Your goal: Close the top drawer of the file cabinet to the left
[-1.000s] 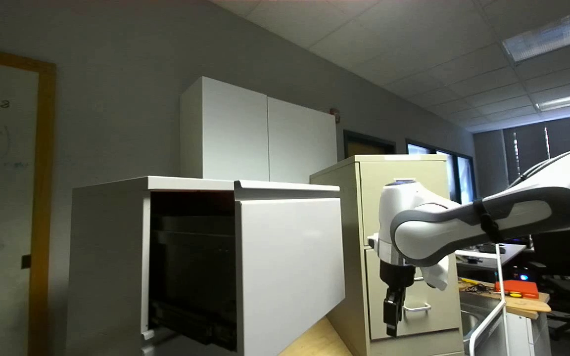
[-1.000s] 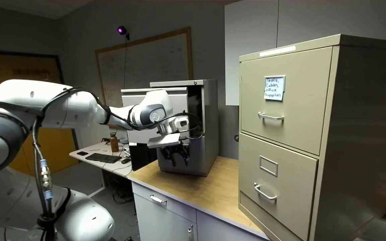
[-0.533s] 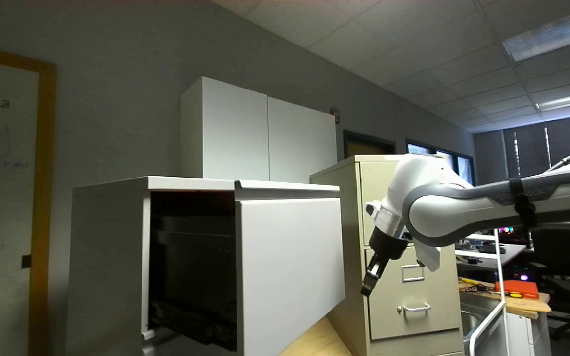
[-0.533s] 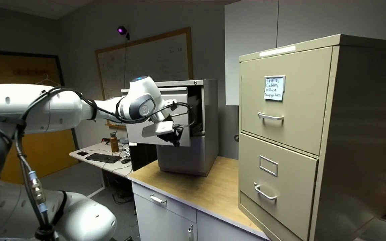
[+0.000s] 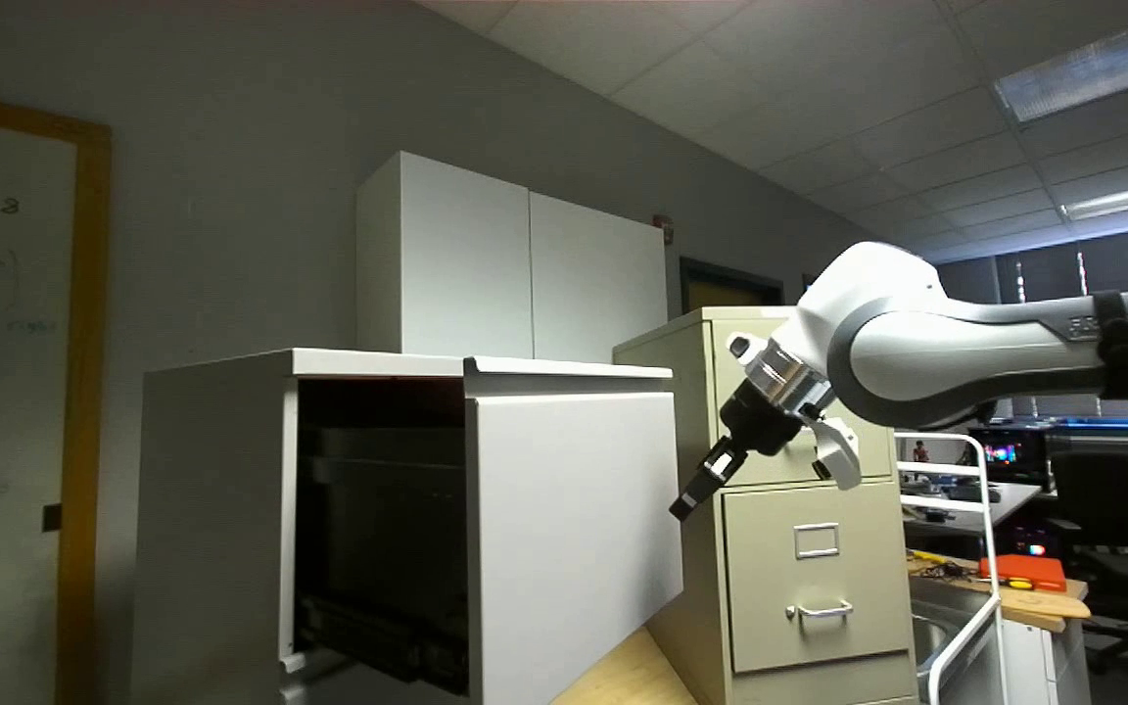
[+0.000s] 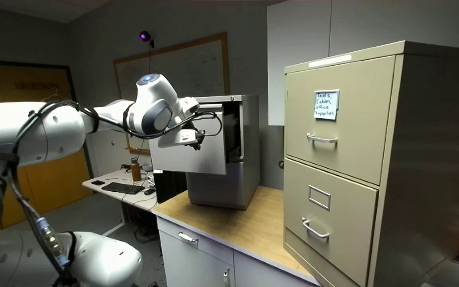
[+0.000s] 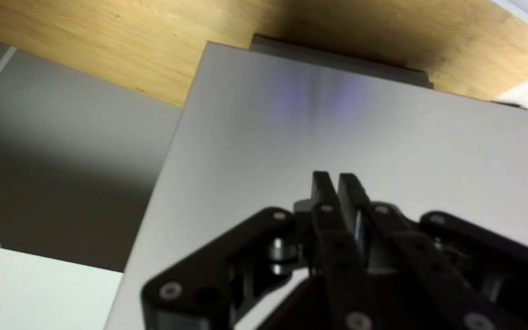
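The file cabinet is a grey-white metal box standing on a wooden counter. Its top drawer is pulled well out, and the dark inside shows behind the plain front panel. My gripper is before that panel, slanting down, its tips overlapping the panel's edge in an exterior view. In the wrist view the top drawer fills the middle behind my gripper. Its fingers are shut, with only a thin gap and nothing held. Whether the tips touch the panel, I cannot tell.
A beige cabinet with handled drawers stands beside the file cabinet. Wooden counter lies between them. A white cupboard hangs on the wall. Beyond, a desk holds a keyboard and a brown bottle.
My gripper's fingers have gone from apart to shut. The hand has risen and tilted, its tips swinging up toward the drawer front. The drawer has not moved.
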`<state>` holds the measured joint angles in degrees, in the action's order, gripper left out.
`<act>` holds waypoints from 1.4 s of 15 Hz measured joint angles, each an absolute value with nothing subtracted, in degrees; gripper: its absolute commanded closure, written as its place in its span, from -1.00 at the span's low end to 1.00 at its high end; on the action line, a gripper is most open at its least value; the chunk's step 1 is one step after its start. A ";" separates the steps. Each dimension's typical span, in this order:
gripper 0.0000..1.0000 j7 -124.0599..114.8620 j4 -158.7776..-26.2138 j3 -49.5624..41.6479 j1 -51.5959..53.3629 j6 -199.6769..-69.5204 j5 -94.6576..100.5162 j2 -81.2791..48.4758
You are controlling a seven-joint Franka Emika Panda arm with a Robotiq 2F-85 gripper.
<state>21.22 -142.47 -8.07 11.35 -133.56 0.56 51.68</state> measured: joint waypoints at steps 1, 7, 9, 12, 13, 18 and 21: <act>0.83 21.38 -141.95 -8.24 12.58 -133.58 -0.33 51.67; 0.82 23.84 -138.97 -9.14 19.30 -133.62 -5.07 49.64; 0.82 24.25 -137.23 -9.15 20.84 -133.73 -6.38 47.66; 0.83 25.12 -134.14 -9.25 21.69 -133.14 -7.70 44.37; 0.84 25.40 -133.05 -9.27 21.75 -133.12 -8.19 42.99; 0.83 25.57 -123.86 -9.10 22.04 -131.77 -10.79 32.60; 0.83 25.57 -116.85 -8.25 21.95 -131.23 -12.90 24.97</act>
